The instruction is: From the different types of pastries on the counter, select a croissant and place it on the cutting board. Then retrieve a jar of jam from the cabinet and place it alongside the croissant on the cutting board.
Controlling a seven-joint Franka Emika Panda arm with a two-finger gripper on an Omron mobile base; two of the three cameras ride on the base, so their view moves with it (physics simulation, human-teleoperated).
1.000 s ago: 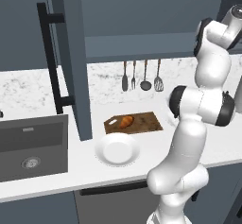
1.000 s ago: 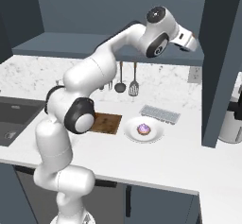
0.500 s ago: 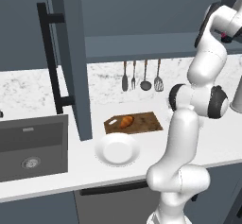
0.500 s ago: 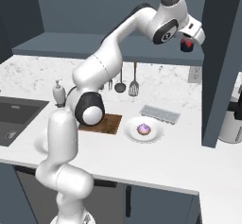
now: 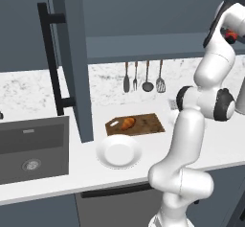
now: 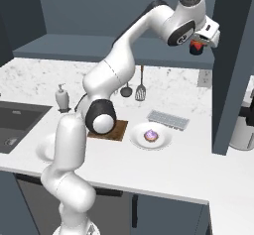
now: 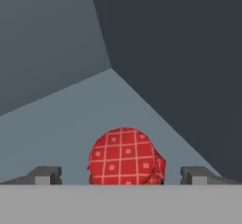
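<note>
Hand view showed the jar of jam (image 7: 124,156), its red checked top facing the camera, sitting between the two dark fingertips (image 7: 45,175), which stood apart on either side of it; they were not pressing on the jar. Grey cabinet (image 7: 142,38) surfaces filled the space behind it. From the right base view, the gripper (image 6: 201,44) was raised high at the edge of the dark cabinet door (image 6: 230,65), with the red jar (image 6: 198,46) standing on the cabinet shelf just under the hand, and the fingers were open around it. The left base view placed the jar (image 5: 231,35) at the hand (image 5: 228,29) near the upper right. Down on the counter, the croissant (image 5: 128,122) lay on the cutting board (image 5: 148,124), just behind a white plate (image 5: 119,152). The pinkish frosted pastry (image 6: 151,136) sat on another white plate (image 6: 150,138), beside the board (image 6: 110,130).
</note>
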